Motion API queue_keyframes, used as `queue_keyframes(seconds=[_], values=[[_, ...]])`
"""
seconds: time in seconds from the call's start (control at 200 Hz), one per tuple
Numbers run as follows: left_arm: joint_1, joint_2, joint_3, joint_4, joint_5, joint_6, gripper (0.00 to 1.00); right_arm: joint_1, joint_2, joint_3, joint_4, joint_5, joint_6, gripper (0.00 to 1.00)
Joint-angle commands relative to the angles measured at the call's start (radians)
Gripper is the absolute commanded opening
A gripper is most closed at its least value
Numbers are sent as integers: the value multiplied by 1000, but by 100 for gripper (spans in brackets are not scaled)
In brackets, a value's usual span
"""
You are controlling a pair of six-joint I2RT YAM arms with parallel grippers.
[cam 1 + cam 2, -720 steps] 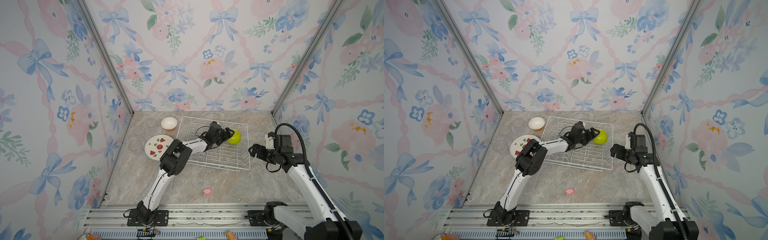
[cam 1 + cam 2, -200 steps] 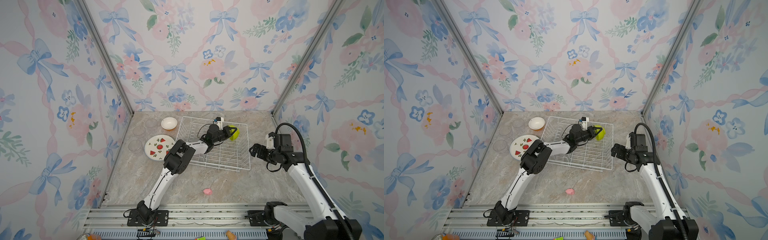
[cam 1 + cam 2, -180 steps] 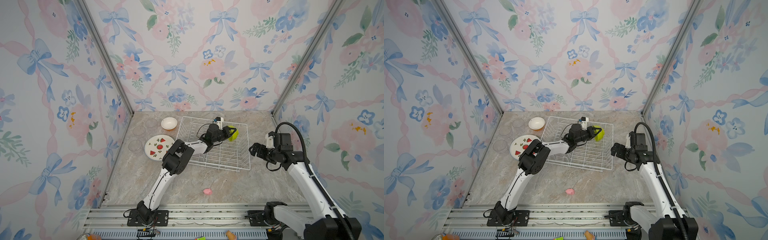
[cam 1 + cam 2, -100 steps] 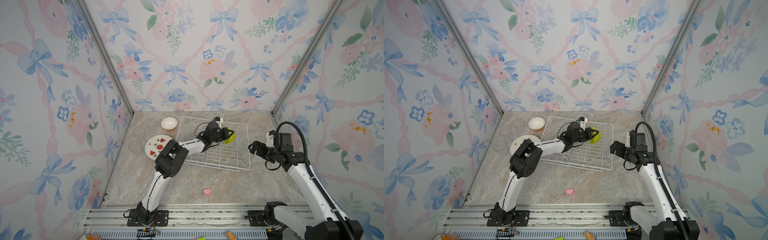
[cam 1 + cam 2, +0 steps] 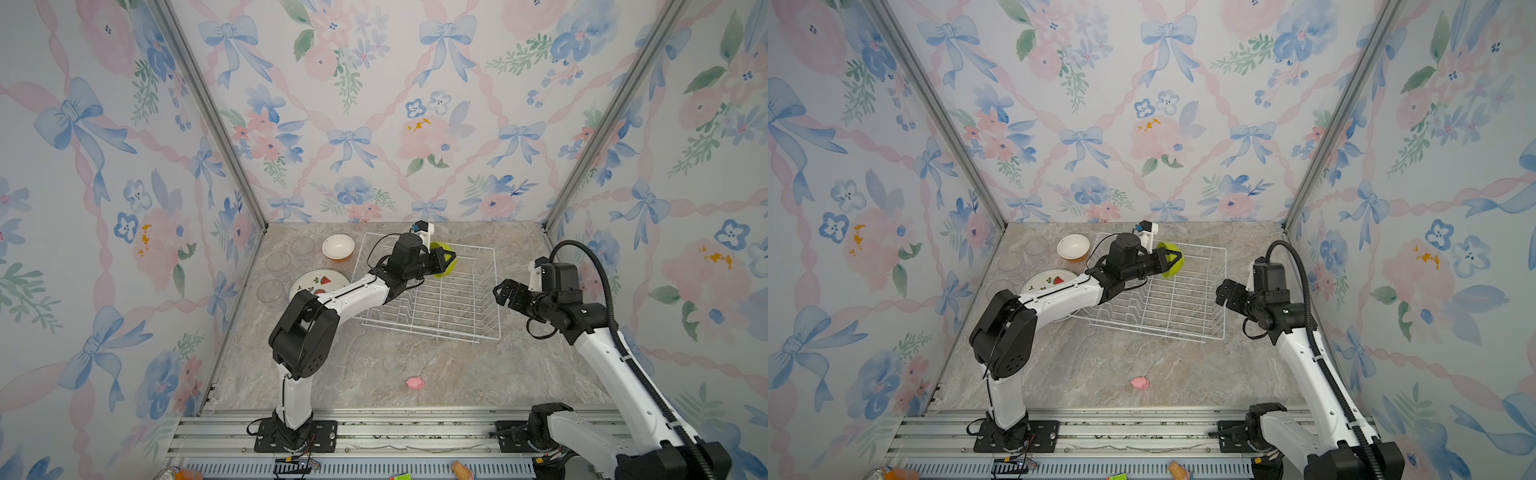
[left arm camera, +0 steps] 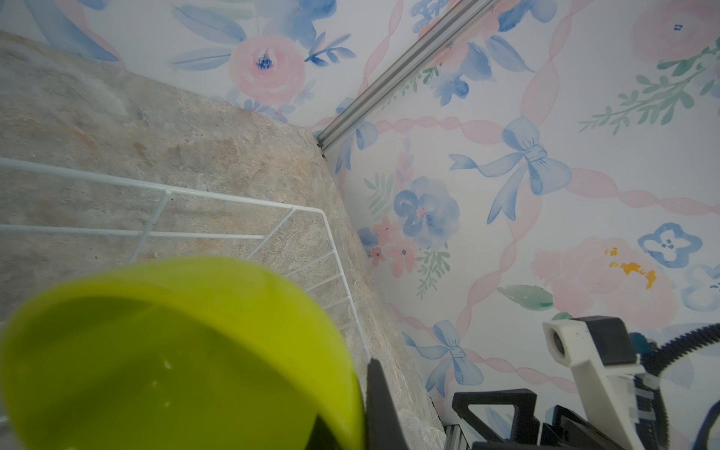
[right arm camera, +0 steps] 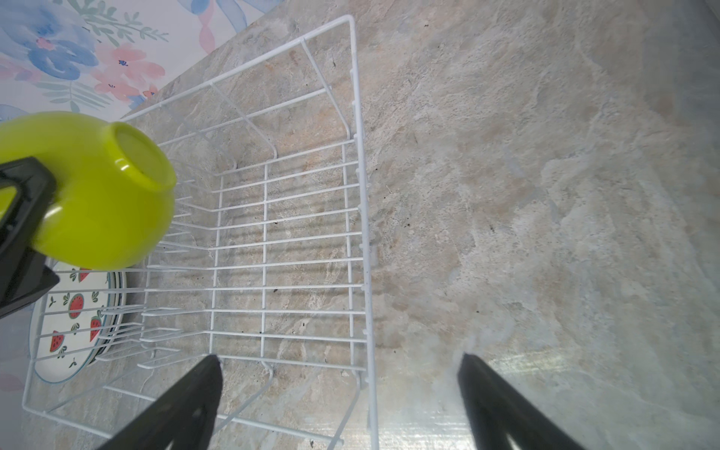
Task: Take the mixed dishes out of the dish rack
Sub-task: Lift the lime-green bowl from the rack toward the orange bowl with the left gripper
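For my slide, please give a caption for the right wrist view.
Left gripper holds the lime-green bowl above the dish rack; right gripper is open.

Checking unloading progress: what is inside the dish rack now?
Bare wires only in the dish rack; the left tool holds the lime-green bowl above it. The part beneath bowl and tool is hidden.
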State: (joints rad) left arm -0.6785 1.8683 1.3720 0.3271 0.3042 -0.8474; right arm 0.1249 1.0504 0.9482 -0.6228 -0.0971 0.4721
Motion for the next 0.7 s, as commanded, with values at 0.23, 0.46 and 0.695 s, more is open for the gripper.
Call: queue_keyframes(seconds=[0.23, 0.46, 0.695], values=[[163, -223, -86, -149, -33, 98, 0, 22, 108, 43, 3, 78, -26, 97], [266, -274, -32, -328, -123, 199, 0, 22, 142, 28, 13, 86, -27, 97], [344, -260, 56, -465, -272, 296, 0, 23, 132, 18, 11, 89, -32, 97]])
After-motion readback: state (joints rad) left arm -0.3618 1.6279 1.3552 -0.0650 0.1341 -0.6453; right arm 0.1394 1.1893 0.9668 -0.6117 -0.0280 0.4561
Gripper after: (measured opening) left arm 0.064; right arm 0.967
